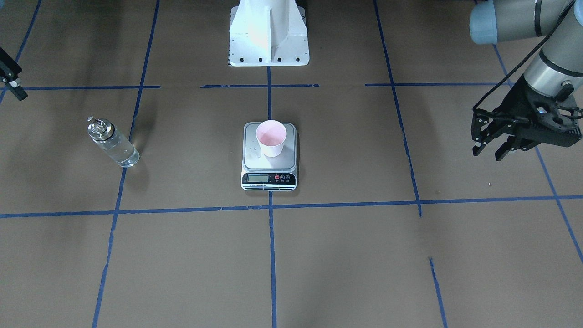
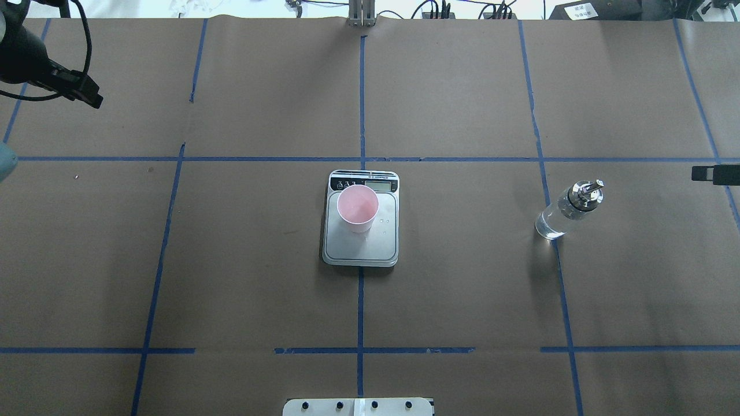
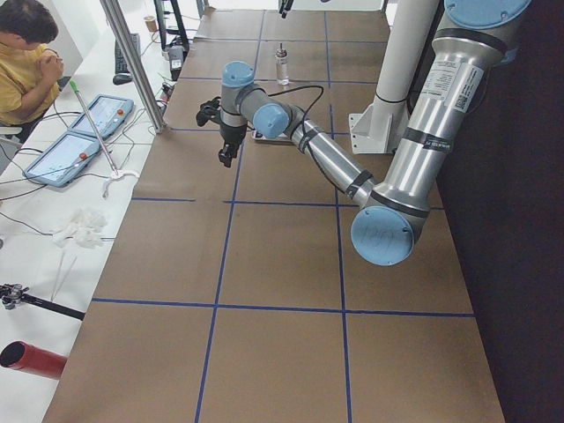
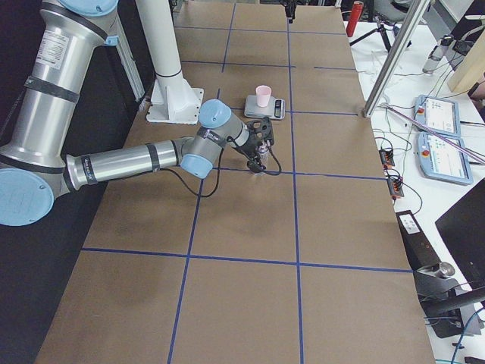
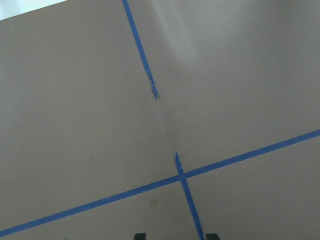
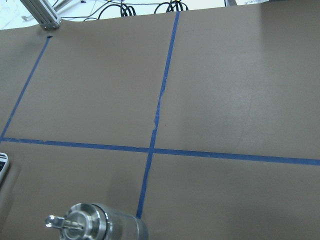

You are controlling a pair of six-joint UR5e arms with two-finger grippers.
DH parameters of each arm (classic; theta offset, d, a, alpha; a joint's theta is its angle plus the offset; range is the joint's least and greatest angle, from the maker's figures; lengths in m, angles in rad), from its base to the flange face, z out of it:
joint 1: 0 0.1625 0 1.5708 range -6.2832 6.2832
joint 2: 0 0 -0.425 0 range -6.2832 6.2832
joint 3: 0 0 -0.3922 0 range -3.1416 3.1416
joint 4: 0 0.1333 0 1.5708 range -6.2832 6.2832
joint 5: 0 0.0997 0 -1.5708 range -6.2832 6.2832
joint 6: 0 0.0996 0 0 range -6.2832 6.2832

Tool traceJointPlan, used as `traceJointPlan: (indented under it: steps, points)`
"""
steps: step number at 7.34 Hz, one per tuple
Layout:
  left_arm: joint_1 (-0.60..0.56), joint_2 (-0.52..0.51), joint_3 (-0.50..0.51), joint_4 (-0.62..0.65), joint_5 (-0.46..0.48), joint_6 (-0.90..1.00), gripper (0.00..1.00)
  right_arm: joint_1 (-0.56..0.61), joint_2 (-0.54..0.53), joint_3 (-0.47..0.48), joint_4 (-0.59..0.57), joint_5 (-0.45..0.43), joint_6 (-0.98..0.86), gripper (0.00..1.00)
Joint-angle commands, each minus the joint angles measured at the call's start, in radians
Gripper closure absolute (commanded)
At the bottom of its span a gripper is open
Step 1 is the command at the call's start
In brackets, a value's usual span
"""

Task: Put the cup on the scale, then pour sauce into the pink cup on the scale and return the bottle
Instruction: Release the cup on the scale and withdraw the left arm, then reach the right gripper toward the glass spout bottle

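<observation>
The pink cup [image 1: 271, 138] [image 2: 358, 208] stands upright on the far half of the scale's [image 1: 253, 157] [image 2: 361, 251] silver plate, at the table's middle. The clear glass bottle [image 1: 111, 143] [image 2: 569, 211] with its silver spout cap stands on the brown paper on the robot's right, and nothing grips it. In the right wrist view the bottle's cap [image 6: 82, 225] shows at the bottom edge. My right gripper [image 2: 714, 173] only peeks in at the frame's edge beside the bottle, and it is open. My left gripper [image 1: 488, 154] [image 5: 175, 236] hovers open and empty far off on the robot's left.
The white arm base [image 1: 268, 36] stands behind the scale. Blue tape lines cross the brown paper. A few small droplets lie on the scale's plate. A seated person [image 3: 26, 53] and tablets [image 3: 79, 132] are beyond the table's far edge.
</observation>
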Motion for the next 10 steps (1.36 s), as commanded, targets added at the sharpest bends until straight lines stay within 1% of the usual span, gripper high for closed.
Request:
traceJointPlan:
  steps: [1, 2, 3, 4, 6, 7, 8, 9, 10]
  points:
    - [-0.025, 0.001, 0.022, 0.0, 0.004, 0.032, 0.49, -0.137, -0.026, 0.068, 0.0, -0.153, 0.035, 0.0]
    - [-0.057, -0.001, 0.052, -0.002, 0.003, 0.106, 0.48, -0.182, -0.04, 0.082, 0.0, -0.191, 0.033, 0.0]
    - [-0.061, -0.001, 0.065, -0.003, 0.003, 0.117, 0.47, -0.2, -0.086, 0.083, 0.0, -0.193, 0.033, 0.0]
    - [-0.061, -0.001, 0.077, -0.014, 0.003, 0.119, 0.47, -0.255, -0.121, 0.083, 0.0, -0.21, 0.027, 0.0]
    - [-0.067, -0.001, 0.1, -0.042, 0.003, 0.119, 0.47, -0.439, -0.131, 0.082, -0.011, -0.396, 0.038, 0.0]
    - [-0.067, -0.001, 0.109, -0.046, 0.003, 0.123, 0.47, -0.517, -0.126, 0.082, -0.02, -0.466, 0.091, 0.0]
    - [-0.068, -0.001, 0.146, -0.092, 0.003, 0.129, 0.47, -0.665, -0.105, 0.08, -0.053, -0.679, 0.146, 0.0]
    - [-0.093, -0.001, 0.202, -0.141, 0.003, 0.189, 0.47, -0.72, -0.083, 0.077, -0.055, -0.74, 0.201, 0.0]
    - [-0.107, -0.001, 0.235, -0.152, 0.003, 0.232, 0.47, -0.801, -0.078, 0.065, -0.057, -0.882, 0.27, 0.0]
